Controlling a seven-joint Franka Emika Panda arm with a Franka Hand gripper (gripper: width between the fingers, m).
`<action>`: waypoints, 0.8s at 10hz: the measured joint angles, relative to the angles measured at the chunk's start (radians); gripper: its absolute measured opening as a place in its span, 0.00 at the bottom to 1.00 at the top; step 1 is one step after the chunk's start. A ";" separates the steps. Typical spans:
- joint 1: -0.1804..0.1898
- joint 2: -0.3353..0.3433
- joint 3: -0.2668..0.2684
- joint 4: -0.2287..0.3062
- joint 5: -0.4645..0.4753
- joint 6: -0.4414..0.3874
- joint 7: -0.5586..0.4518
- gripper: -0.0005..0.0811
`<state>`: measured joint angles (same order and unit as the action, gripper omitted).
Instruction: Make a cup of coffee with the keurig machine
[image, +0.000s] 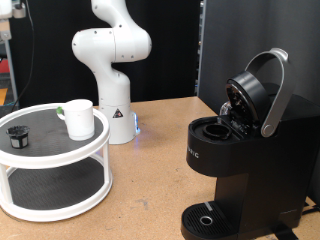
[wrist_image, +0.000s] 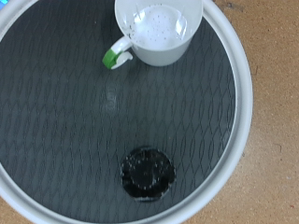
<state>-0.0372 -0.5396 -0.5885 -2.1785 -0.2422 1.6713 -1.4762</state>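
Observation:
The cup (image: 79, 118) is a small white mug standing on the top tier of a round white stand, at the exterior view's left. From above in the wrist view, the cup (wrist_image: 161, 30) looks empty and has green on its handle. The keurig machine (image: 240, 160) is black and stands at the exterior view's right with its lid (image: 255, 88) hinged up and the pod chamber open. The gripper does not show in either view. The wrist view looks straight down on the stand's top tier.
A small black pod (image: 17, 134) sits on the same tier as the cup, apart from it; the pod (wrist_image: 147, 174) also shows in the wrist view. The two-tier stand (image: 60, 200) has a dark mesh surface and white rim (wrist_image: 240, 112). The white arm's base (image: 112, 100) stands behind the stand.

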 joint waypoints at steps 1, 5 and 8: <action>0.001 0.017 -0.012 0.020 0.005 0.000 -0.012 0.99; 0.002 0.059 -0.025 0.052 0.006 0.000 -0.019 0.99; -0.003 0.052 -0.026 -0.009 0.002 0.054 -0.019 0.99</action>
<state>-0.0398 -0.4872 -0.6150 -2.1876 -0.2405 1.7254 -1.4949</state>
